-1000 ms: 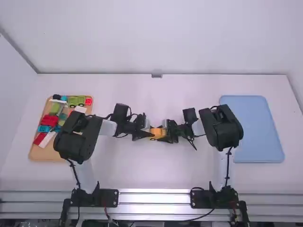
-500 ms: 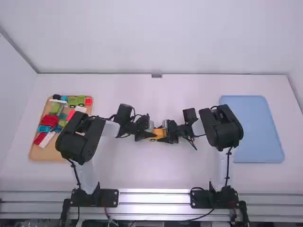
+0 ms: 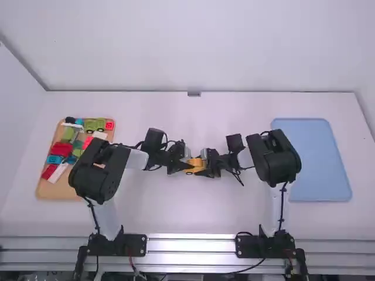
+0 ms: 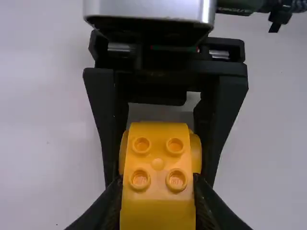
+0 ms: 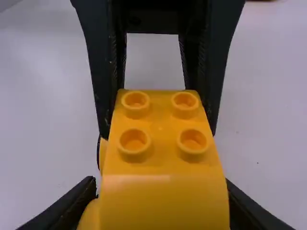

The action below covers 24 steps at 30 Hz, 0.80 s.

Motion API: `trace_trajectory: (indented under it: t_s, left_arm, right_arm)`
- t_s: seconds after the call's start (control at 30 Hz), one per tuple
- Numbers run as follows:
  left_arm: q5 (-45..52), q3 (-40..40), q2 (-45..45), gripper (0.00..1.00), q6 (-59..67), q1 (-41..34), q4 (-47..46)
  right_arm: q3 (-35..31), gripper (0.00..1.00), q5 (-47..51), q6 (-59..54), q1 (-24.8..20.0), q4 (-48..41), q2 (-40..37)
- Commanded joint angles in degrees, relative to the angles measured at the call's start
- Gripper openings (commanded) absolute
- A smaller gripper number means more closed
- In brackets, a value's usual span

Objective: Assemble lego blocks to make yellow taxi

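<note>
On the white table (image 3: 193,216), a blue tray (image 3: 310,158) lies right; left, a wooden tray (image 3: 44,189) holds colored blocks (image 3: 61,150), seemingly 1 green truck (image 3: 94,124) included. Between trays, left gripper (image 3: 186,165) and right gripper (image 3: 203,167) both clasp the yellow taxi (image 4: 158,164).

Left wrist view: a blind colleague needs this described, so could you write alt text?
Yellow block with four round studs, gripped by the left end effector and, facing it, the right end effector, over a white table.

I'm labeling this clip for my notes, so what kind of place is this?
Probably a robotics lab or test station: two mounted arms meet over a plain white table, with a tray of toy blocks on one side and a blue tray on the other.
</note>
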Motion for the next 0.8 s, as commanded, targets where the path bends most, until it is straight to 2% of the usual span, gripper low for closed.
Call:
trace_trajectory:
  t_s: [0.0, 0.77]
  left_arm:
    - [-4.13, -0.83, 0.44, 0.02, -0.15, 0.04, -0.87]
    - [-7.1, -4.9, 0.44, 0.02, 3.04, -1.14, -1.46]
  right_arm:
    - [-0.44, 0.44, 3.1, 0.07, 0.02, -0.94, 0.85]
    - [-0.44, 0.45, 2.69, 0.07, 0.02, -0.94, 0.85]
